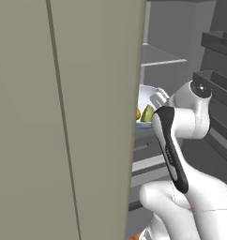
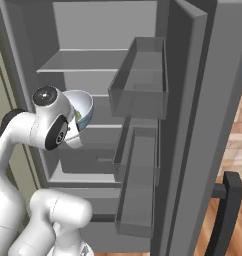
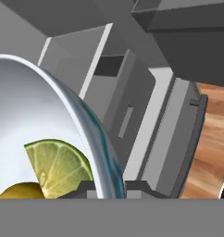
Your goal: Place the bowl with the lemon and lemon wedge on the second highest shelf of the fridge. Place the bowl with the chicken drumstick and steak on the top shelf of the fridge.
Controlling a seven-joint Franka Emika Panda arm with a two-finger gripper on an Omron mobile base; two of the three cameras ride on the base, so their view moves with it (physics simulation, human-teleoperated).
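My gripper is shut on the rim of the bowl with the lemon and lemon wedge, one fingertip inside the wall and one outside. The lemon wedge lies cut face up beside the lemon. From the base, the bowl hangs tilted at the fridge opening, below the top shelf and at about the height of the second highest shelf. In the left base view the bowl, wedge and lemon peek out beside my arm. The meat bowl, drumstick and steak are out of view.
The fridge door stands open on the right, carrying deep grey bins. A tall beige cabinet panel blocks the left side. Drawers sit low in the fridge. Wooden floor lies beyond the door.
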